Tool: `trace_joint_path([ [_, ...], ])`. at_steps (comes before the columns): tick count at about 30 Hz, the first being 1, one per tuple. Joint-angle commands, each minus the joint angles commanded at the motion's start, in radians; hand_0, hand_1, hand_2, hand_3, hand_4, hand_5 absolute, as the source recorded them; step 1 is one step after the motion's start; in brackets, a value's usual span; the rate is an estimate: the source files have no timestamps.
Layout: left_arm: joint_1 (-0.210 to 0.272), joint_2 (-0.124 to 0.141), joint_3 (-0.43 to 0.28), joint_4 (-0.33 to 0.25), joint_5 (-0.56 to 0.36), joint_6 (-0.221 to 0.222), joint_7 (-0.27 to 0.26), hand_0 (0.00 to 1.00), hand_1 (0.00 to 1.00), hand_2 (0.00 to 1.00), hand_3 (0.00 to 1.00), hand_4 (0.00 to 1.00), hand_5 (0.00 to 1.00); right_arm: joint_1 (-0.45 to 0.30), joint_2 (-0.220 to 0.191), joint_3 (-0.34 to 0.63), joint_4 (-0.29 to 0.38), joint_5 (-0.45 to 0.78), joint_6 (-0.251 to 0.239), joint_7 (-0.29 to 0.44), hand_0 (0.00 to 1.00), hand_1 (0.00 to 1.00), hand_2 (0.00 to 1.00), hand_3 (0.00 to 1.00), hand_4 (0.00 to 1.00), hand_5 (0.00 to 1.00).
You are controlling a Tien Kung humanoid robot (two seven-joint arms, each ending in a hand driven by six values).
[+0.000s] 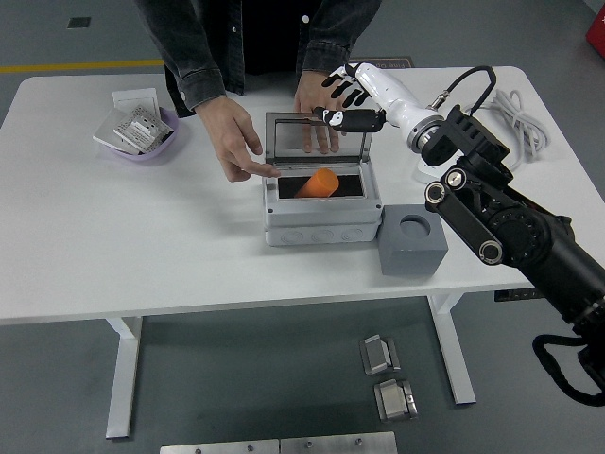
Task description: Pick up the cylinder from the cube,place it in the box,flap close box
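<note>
The orange cylinder (317, 183) lies tilted inside the open grey box (321, 225). The box's clear lid (314, 140) stands up at the back. To the box's right sits the grey cube (413, 240), its round socket empty. My right hand (346, 95), white with black fingertips, hovers above the lid's right end, fingers spread and holding nothing. A person at the far side rests one hand (234, 140) on the box's left rim and the other hand (319, 106) behind the lid. My left arm is not in view.
A purple bowl (144, 144) of small packets sits at the far left with a white card behind it. A white power strip (452, 142) and its grey cable (515, 118) lie at the far right, behind my right arm.
</note>
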Motion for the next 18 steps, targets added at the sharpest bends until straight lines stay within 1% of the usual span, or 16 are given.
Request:
trace_joint_path([
  [2, -0.001, 0.002, -0.001, 0.0, 0.001, 0.0, 0.001, 0.636, 0.636, 0.586, 0.592, 0.652, 0.208, 0.018, 0.007, -0.001, -0.03, 0.005, 0.0, 0.008, 0.586, 0.546, 0.657, 0.725, 0.747, 0.458],
  [3, -0.002, 0.003, -0.001, 0.0, 0.002, 0.0, 0.001, 0.636, 0.636, 0.585, 0.592, 0.652, 0.208, 0.028, 0.011, -0.004, -0.048, 0.009, -0.001, 0.013, 0.594, 0.549, 0.659, 0.74, 0.775, 0.51],
  [7, -0.008, 0.006, -0.001, 0.0, 0.003, 0.0, 0.001, 0.636, 0.636, 0.585, 0.592, 0.652, 0.208, 0.063, 0.024, -0.016, -0.116, 0.026, 0.0, 0.036, 0.594, 0.549, 0.659, 0.74, 0.775, 0.51],
  [12, -0.013, 0.008, 0.001, 0.0, 0.004, -0.001, 0.0, 0.636, 0.636, 0.585, 0.592, 0.653, 0.209, 0.088, 0.033, -0.033, -0.18, 0.038, 0.002, 0.055, 0.594, 0.549, 0.658, 0.74, 0.778, 0.516],
  [18, -0.015, 0.009, 0.0, 0.0, 0.005, -0.001, 0.002, 0.636, 0.636, 0.585, 0.592, 0.653, 0.209, 0.095, 0.04, -0.039, -0.214, 0.044, 0.009, 0.07, 0.596, 0.552, 0.66, 0.742, 0.776, 0.513],
])
